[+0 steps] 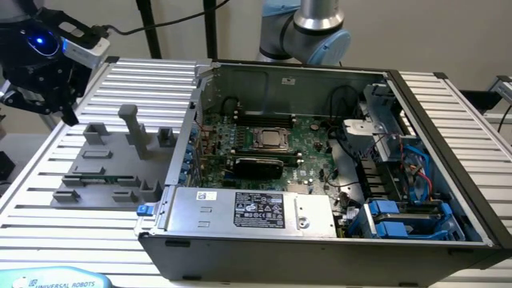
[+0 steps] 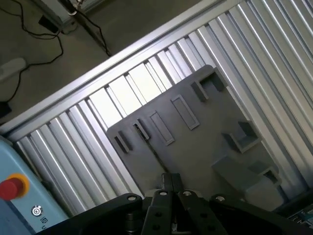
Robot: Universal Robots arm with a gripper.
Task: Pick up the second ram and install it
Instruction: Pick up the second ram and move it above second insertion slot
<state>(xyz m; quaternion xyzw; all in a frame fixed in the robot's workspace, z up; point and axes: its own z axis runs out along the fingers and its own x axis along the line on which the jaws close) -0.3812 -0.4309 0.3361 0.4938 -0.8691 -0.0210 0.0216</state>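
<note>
The second ram is a thin dark-green stick lying in a slot of the grey fixture plate, on the exterior view's left beside the computer. My gripper hangs well above the plate's far left corner, apart from the stick, with nothing in it. In the wrist view my gripper looks down on the fixture plate, and its two fingers stand pressed together and empty. The open computer case shows its motherboard with long black slots behind the CPU socket.
A tall grey post and several low blocks stand up from the fixture plate. The case wall rises just beside the plate. A power supply fills the case front. A blue pendant with a red stop button lies near the slatted table's edge.
</note>
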